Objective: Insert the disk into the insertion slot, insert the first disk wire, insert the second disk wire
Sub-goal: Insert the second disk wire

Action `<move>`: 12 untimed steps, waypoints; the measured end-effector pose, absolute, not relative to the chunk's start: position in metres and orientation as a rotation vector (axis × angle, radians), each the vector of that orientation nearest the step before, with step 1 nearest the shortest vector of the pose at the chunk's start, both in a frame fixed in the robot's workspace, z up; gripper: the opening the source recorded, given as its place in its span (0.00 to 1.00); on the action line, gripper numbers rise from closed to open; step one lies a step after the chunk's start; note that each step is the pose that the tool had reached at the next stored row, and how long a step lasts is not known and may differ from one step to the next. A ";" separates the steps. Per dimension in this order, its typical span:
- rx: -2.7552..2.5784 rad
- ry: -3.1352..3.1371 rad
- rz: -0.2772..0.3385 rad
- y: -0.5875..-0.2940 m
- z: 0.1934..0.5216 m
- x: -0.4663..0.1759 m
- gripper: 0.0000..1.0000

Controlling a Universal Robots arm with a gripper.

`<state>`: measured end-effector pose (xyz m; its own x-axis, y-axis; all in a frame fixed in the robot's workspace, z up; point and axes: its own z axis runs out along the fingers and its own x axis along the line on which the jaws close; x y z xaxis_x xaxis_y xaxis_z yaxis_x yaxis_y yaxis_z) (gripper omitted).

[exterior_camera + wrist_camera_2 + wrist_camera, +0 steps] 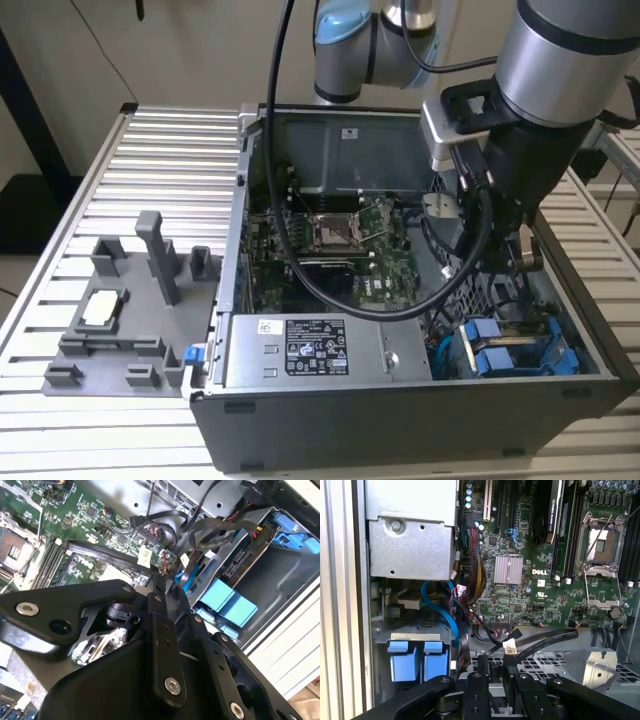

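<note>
Reaching down into an open dark-grey computer case (400, 425), my silver and black jointed arm (560, 60) hangs over the side of the case at the exterior view's right. My black pincer (497, 677) shows in the first wrist view just above a grey perforated sheet-metal drive bay (560, 662), close to a black ribbon wire with a small white tag (509, 645); the pincer is slightly open. The flat disk in its bright blue plastic carrier (545, 352) lies in that bay (500, 295), in the near corner of the case at the exterior view's right. Beside it stand two pale blue carrier tabs (417, 661). A large silver labelled metal box (320, 350) fills the near edge, with a green circuit board (340, 250) behind it. A grey plastic fixture (130, 300) rests on the ribbed aluminium table (60, 210), right beside the case.
</note>
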<state>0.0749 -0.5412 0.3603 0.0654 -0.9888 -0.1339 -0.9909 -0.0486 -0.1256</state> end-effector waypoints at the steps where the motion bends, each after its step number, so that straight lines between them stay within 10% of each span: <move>1: -2.151 2.027 0.014 -0.541 0.360 0.075 0.27; 12: -2.153 2.025 0.014 -0.541 0.359 0.074 0.27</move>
<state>0.0740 -0.5412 0.3586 0.0693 -0.9886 -0.1337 -0.9904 -0.0521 -0.1280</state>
